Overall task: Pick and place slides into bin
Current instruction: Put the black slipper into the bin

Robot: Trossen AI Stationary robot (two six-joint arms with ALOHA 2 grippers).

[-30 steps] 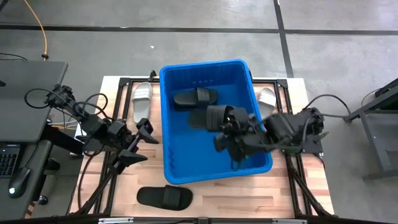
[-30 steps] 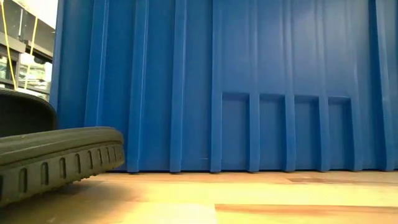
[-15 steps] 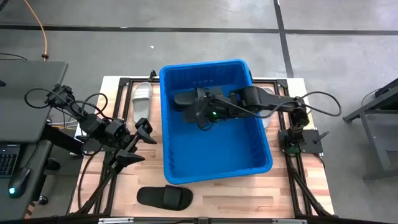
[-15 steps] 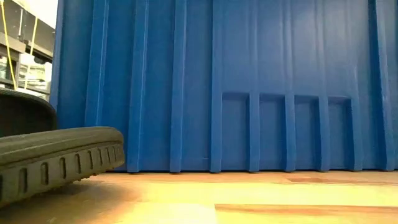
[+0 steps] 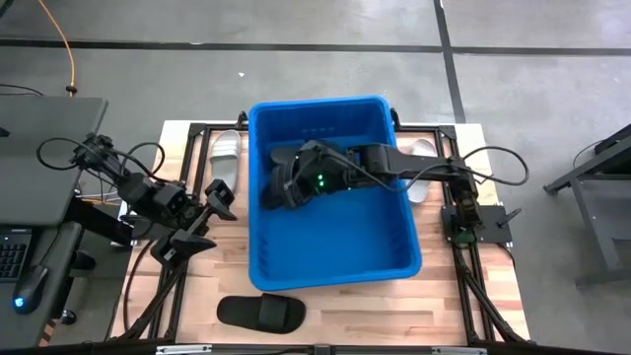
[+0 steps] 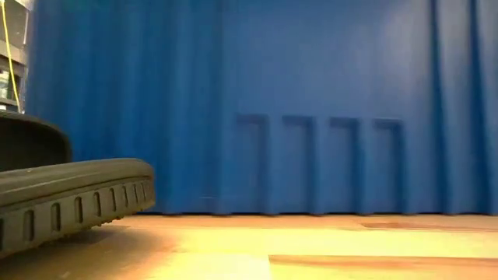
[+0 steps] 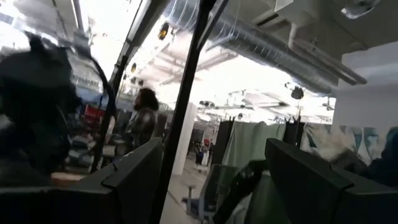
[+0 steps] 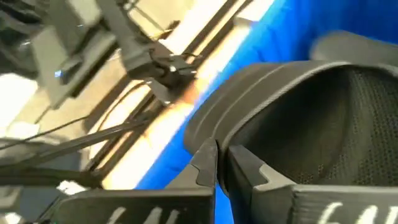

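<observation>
- Four slides show from above, with dark shapes in the bin (image 5: 325, 251) besides: a black slide (image 5: 260, 313) on the table (image 5: 463, 316) at 6 o'clock of the bin, a white slide (image 5: 223, 160) at 9 o'clock beside the bin's left wall, a second pale slide (image 5: 422, 170) at 3 o'clock, partly under the right arm, and a dark slide (image 5: 281, 158) inside the bin towards 11 o'clock.
- More dark slides lie in the bin under the right gripper (image 5: 288, 187); how many cannot be told, since the arm covers them.
- Bin: blue tub at table centre, its near half bare. Judged to sit central so both arms can reach it.
- Right gripper: reaches across the bin from 3 o'clock, high above it towards 10 o'clock. In its wrist view the fingers (image 8: 245, 169) are pressed together, with a black slide's strap (image 8: 292, 99) just ahead. Whether they pinch the strap's edge or only touch it cannot be told.
- Left gripper (image 5: 200, 219): waits above the table at 9 o'clock of the bin, jaws spread wide with nothing between them, camera aimed into the room.
- Judged stage: stowing in the bin under way; three slides outside remain.
</observation>
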